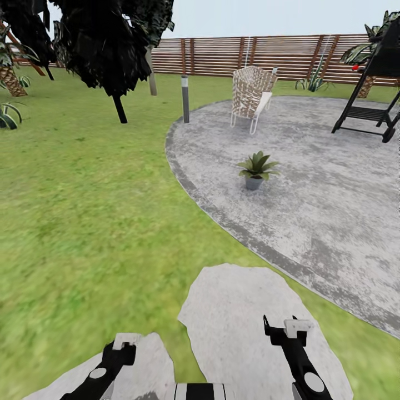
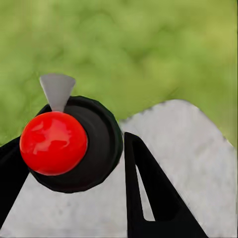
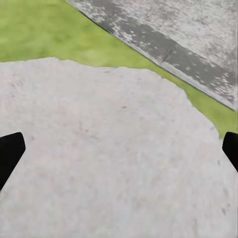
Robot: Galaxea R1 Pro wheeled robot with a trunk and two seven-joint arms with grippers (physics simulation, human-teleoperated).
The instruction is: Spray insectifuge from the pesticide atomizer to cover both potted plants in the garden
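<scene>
Left pincer clamped round the red-capped spray bottle; right pincer spread wide, empty, over a near stepping stone. Farther right on the patio, one potted plant, well apart. Risk of mist falling short on grass if sprayed from here; also of missing the second plant.

Both arms hanging low, reaching forward. Left tool closing fingers around pesticide atomizer. Right tool hanging with fingers spread wide, holding nothing.
</scene>
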